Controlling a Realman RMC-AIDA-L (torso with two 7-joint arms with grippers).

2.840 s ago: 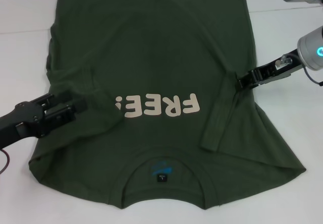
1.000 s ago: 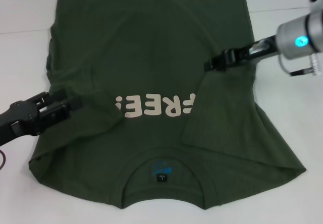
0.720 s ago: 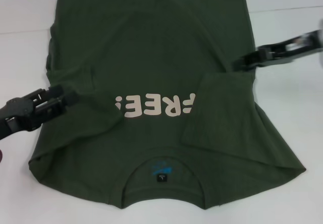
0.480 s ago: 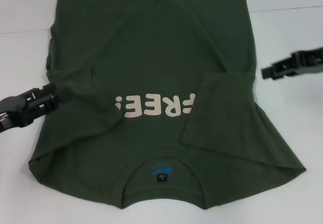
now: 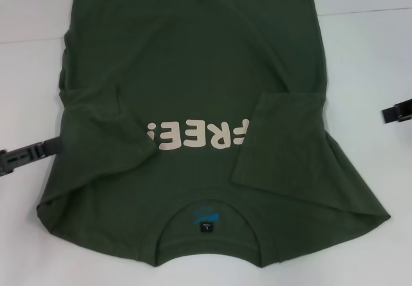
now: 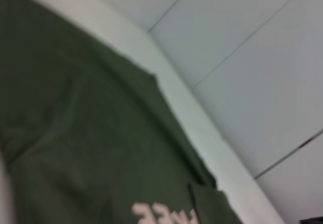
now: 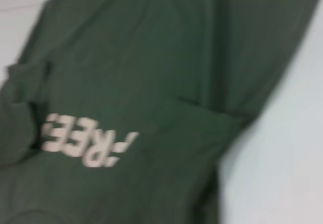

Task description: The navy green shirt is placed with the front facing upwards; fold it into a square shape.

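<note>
The navy green shirt [image 5: 193, 73] lies front up on the white table, its collar toward me and the cream "FREE!" lettering [image 5: 196, 134] upside down. Both short sleeves are folded inward: the right one [image 5: 277, 138] covers the end of the lettering, the left one [image 5: 96, 102] lies bunched. My left gripper [image 5: 29, 154] sits at the left edge of the head view, just off the shirt's side. Only the tip of my right gripper [image 5: 398, 113] shows at the right edge, clear of the cloth. Both wrist views show the shirt [image 6: 86, 143] [image 7: 151, 82] blurred.
White table surface [image 5: 367, 60] lies bare on both sides of the shirt. A pale wall or panel with seams [image 6: 252, 57] shows behind the table in the left wrist view.
Both grippers have let go of the sleeves and pulled outward, left arm to the left, right arm to the right. The right sleeve now lies folded over the lettering's end.
</note>
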